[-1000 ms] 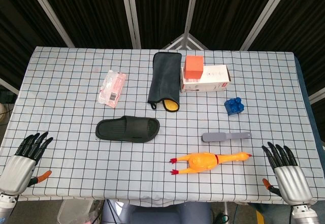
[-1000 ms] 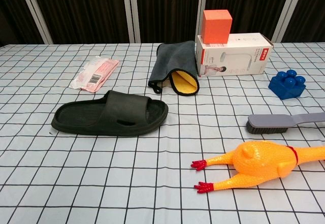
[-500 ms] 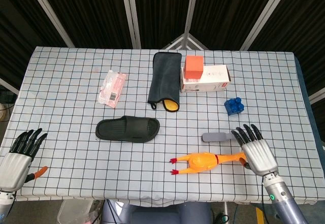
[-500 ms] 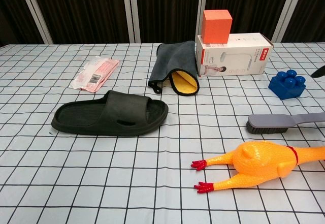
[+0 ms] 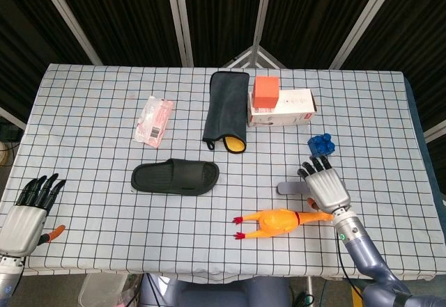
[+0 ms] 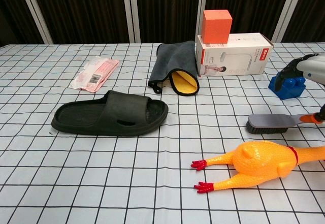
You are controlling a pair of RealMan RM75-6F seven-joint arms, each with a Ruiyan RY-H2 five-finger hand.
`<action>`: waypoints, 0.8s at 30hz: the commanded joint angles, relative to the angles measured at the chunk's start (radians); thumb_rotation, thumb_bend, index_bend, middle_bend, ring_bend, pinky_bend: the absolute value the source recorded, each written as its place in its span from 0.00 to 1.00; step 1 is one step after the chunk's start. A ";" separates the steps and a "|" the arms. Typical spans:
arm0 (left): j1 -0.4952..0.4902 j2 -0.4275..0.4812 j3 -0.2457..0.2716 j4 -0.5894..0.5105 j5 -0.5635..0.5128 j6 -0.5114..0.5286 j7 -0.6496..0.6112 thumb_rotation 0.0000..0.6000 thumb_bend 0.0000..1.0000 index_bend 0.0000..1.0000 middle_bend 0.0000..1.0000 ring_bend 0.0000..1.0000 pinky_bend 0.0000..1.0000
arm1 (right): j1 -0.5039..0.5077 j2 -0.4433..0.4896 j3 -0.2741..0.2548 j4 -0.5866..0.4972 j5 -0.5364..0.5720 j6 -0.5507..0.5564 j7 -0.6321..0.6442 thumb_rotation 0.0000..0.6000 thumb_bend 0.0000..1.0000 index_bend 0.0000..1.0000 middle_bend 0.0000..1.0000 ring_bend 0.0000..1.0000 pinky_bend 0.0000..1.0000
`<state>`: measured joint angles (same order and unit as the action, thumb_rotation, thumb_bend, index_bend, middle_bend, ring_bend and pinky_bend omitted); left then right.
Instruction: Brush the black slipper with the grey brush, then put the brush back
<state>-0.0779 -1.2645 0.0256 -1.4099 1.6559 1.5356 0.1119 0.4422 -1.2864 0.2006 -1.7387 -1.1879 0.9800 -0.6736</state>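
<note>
right hand [image 5: 326, 187] spread, empty, over brush [image 5: 295, 186] handle | slipper [image 5: 175, 177] well off to its left | risk: closing fingers may nudge toy chicken [image 5: 287, 219] just below (or roll the brush away) | left hand [image 5: 28, 206] open, idle

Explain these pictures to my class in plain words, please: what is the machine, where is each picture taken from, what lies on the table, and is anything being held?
This is a robot with two arms ending in human-like hands, steered by a person. One picture looks down from its head, the other looks forward from its chest.

On the checked tablecloth lie a black slipper, a grey brush, a rubber chicken, a blue block, a white box with an orange cube on top, a grey cloth and a pink packet.

The right hand is over the brush handle, fingers apart; no grasp shows. The left hand is open by the table's near edge.
</note>
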 commanded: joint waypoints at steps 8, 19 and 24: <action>-0.007 0.013 -0.010 -0.003 -0.036 -0.027 -0.010 1.00 0.07 0.00 0.00 0.00 0.08 | 0.068 -0.070 -0.035 0.041 0.128 -0.037 -0.109 1.00 0.28 0.32 0.24 0.12 0.10; -0.012 0.018 -0.013 0.000 -0.046 -0.035 -0.021 1.00 0.07 0.00 0.00 0.00 0.08 | 0.113 -0.128 -0.056 0.104 0.190 -0.038 -0.126 1.00 0.28 0.32 0.24 0.12 0.10; -0.014 0.019 -0.013 -0.002 -0.053 -0.042 -0.019 1.00 0.07 0.00 0.00 0.00 0.08 | 0.132 -0.133 -0.062 0.118 0.202 -0.033 -0.109 1.00 0.29 0.32 0.24 0.12 0.10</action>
<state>-0.0919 -1.2455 0.0130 -1.4119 1.6042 1.4945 0.0925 0.5727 -1.4189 0.1397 -1.6226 -0.9874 0.9458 -0.7840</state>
